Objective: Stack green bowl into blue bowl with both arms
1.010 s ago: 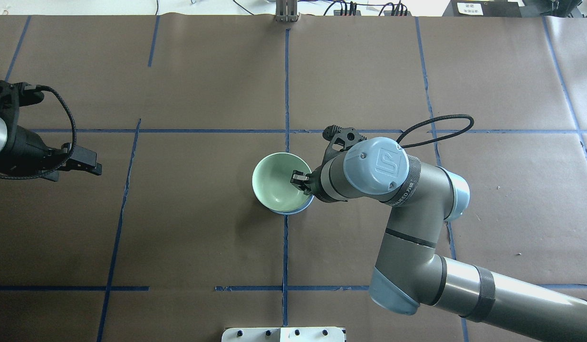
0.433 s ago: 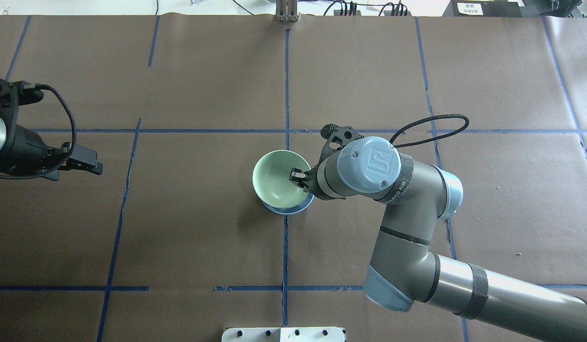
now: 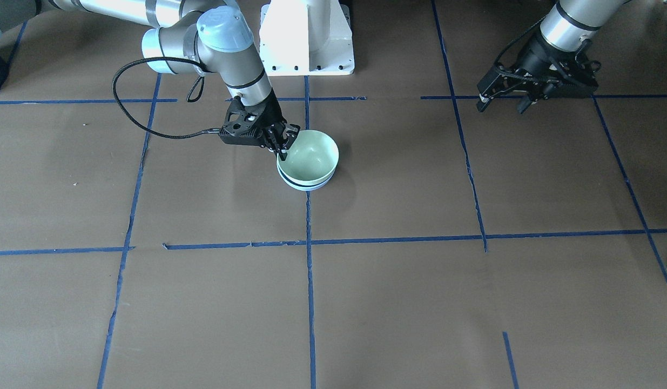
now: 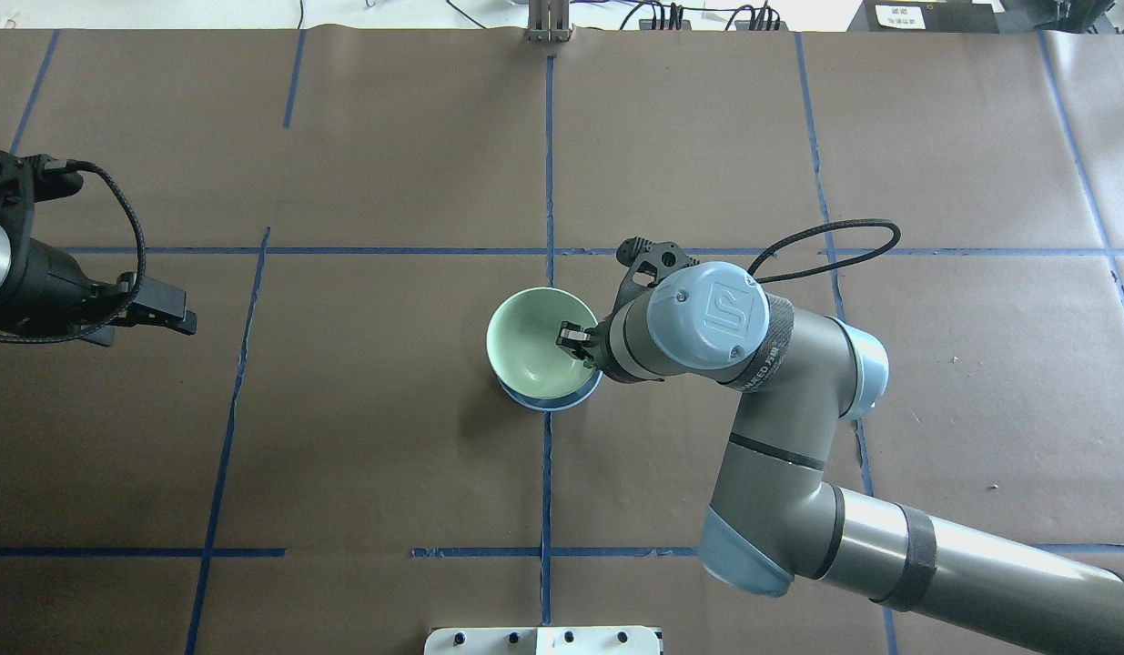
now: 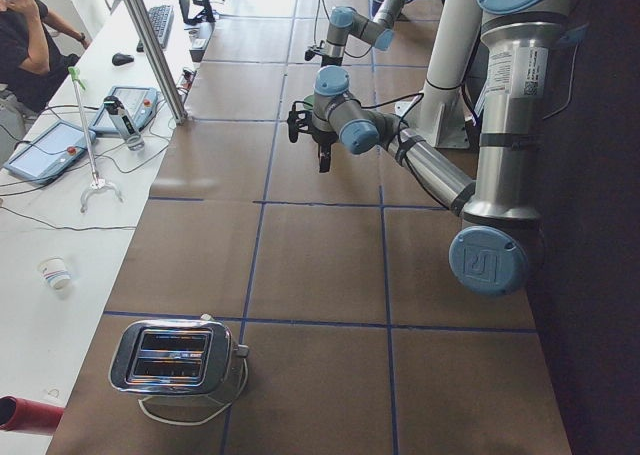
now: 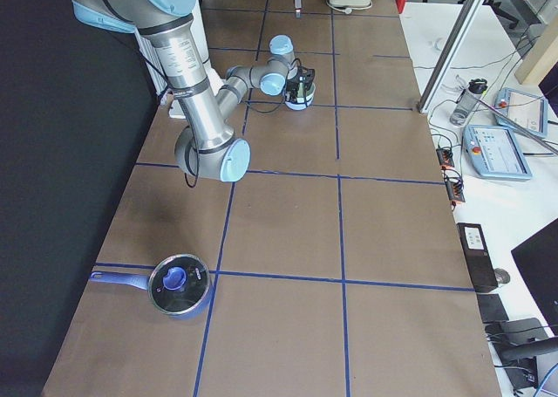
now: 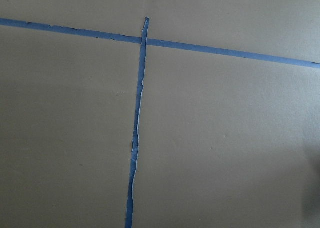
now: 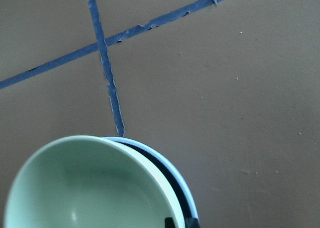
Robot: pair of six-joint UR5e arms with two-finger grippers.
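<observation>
The mint-green bowl sits tilted inside the blue bowl at the table's middle. Only a crescent of the blue rim shows under it. Both show in the front view, the green bowl above the blue bowl, and in the right wrist view, green bowl and blue rim. My right gripper is shut on the green bowl's right rim, one finger inside; it also shows in the front view. My left gripper is open and empty, far off at the table's left side.
The white pedestal stands at the robot's base. A toaster stands at the table's left end. A pot with a lid stands at its right end. Blue tape lines cross the brown table cover.
My right arm has shifted slightly and the green bowl has settled a little; more of the blue rim shows at the bowl's lower left. The left arm has not moved.
</observation>
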